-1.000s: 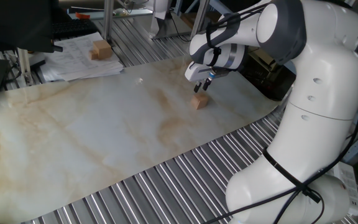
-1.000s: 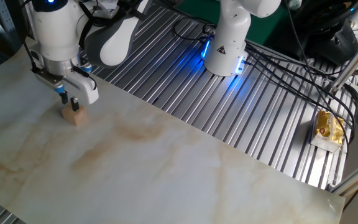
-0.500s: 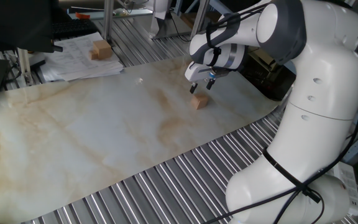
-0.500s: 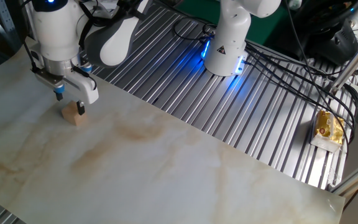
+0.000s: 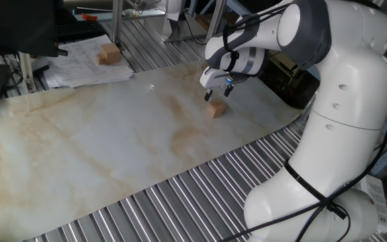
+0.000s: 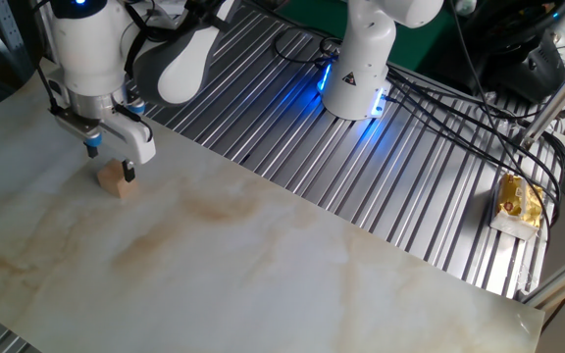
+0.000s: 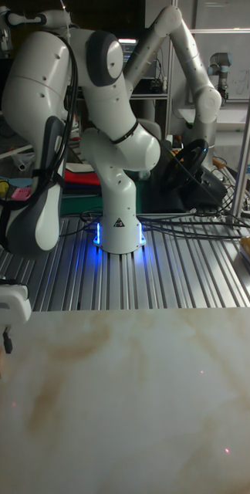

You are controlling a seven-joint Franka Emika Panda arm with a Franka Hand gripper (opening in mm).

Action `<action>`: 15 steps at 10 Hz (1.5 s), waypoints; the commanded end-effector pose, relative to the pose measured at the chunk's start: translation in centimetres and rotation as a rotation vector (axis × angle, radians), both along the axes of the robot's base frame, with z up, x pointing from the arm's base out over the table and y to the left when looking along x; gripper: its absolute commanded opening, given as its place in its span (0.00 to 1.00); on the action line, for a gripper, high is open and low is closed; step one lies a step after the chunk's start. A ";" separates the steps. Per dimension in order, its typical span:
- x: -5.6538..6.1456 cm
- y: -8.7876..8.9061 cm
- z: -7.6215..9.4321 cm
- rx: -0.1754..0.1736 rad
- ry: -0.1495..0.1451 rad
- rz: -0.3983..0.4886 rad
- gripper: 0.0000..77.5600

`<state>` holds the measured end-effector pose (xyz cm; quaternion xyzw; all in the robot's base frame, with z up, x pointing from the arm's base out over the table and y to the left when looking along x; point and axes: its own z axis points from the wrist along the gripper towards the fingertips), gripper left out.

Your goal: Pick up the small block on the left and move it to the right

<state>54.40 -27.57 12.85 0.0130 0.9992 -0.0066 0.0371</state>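
Tan wooden cube, the small block (image 5: pixel 214 110), sits on the marbled tabletop (image 5: pixel 99 154) right under the claw (image 5: pixel 216 91), and it's not being held. A second ago the fingers were closed just above the cube. Half a second ago they had spread, and now they're in the same raised spot, open, with one dark fingertip (image 6: pixel 128 174) hanging just beside the cube's top edge in the other fixed view. The cube hasn't budged through any of that.

So what does it mean? My guess is either a release or a grab that didn't take. Can't say which from this. Either way the block is loose on the table with nothing gripping it, close to the metal slatted strip by the robot's base (image 6: pixel 356 90). Whether that spot counts as "the right" I honestly can't tell.

The bigger tan block (image 5: pixel 109 54) is off in the far corner, sitting on a stack of printed papers (image 5: pixel 86 64), well apart from the action.

Writing-wise: the papers have print on them but it's way too small to read. There's a dark triangle sticker on the robot's base, unreadable too. No brand names I can make out.
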 end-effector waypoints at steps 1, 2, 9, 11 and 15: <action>0.3 -2.2 -1.2 0.007 -0.006 0.010 1.00; 0.2 -2.3 -1.3 0.007 -0.006 0.007 1.00; -0.1 -1.2 -1.1 0.010 -0.010 -0.007 1.00; -0.1 -1.2 -1.9 0.010 -0.021 -0.006 1.00; -0.1 -1.2 -2.2 0.009 -0.022 -0.007 1.00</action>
